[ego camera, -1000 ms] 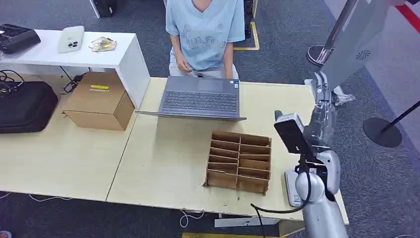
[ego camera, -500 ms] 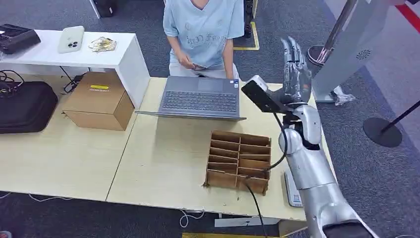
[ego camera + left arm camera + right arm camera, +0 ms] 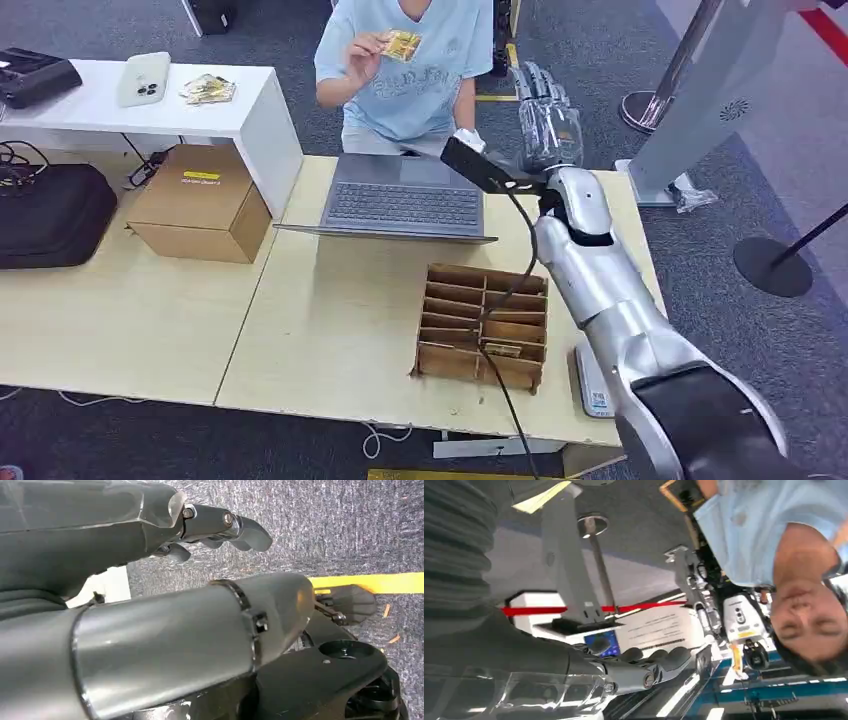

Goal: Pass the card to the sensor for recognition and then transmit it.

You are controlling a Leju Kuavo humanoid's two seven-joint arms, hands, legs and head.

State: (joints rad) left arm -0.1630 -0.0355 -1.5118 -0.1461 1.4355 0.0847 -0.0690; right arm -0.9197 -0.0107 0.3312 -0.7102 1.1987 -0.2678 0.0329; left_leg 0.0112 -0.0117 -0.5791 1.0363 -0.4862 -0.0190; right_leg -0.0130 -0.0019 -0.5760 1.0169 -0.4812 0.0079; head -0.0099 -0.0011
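- A black bag (image 3: 50,215) lies at the far left of the light wooden desk (image 3: 150,320).
- A white side shelf (image 3: 150,110) behind the bag carries a white phone (image 3: 143,78) and a small bundle of cards (image 3: 207,89).
- A brown cardboard box (image 3: 200,203) stands on the desk just beside the shelf.
- An open grey laptop (image 3: 405,200) lies at the far edge of the desk, in front of a seated person (image 3: 410,70) in a light blue shirt.
- The person's raised hand (image 3: 365,55) holds the card (image 3: 403,44) up at chest height, above the laptop and well apart from both robot hands.
- A cardboard divider tray (image 3: 483,325) with many compartments stands on the desk near the front edge, to the right of the laptop; one front compartment holds a small flat item.
- The right robot hand (image 3: 545,115) is raised above the far edge of the desk, right of the laptop; its fingers are extended, slightly apart, and hold nothing.
- A white sensor unit (image 3: 590,385) lies on the desk beside the tray, partly hidden by the right arm.
- The left robot hand (image 3: 210,525) hangs over grey carpet; its fingers are loosely extended and hold nothing.
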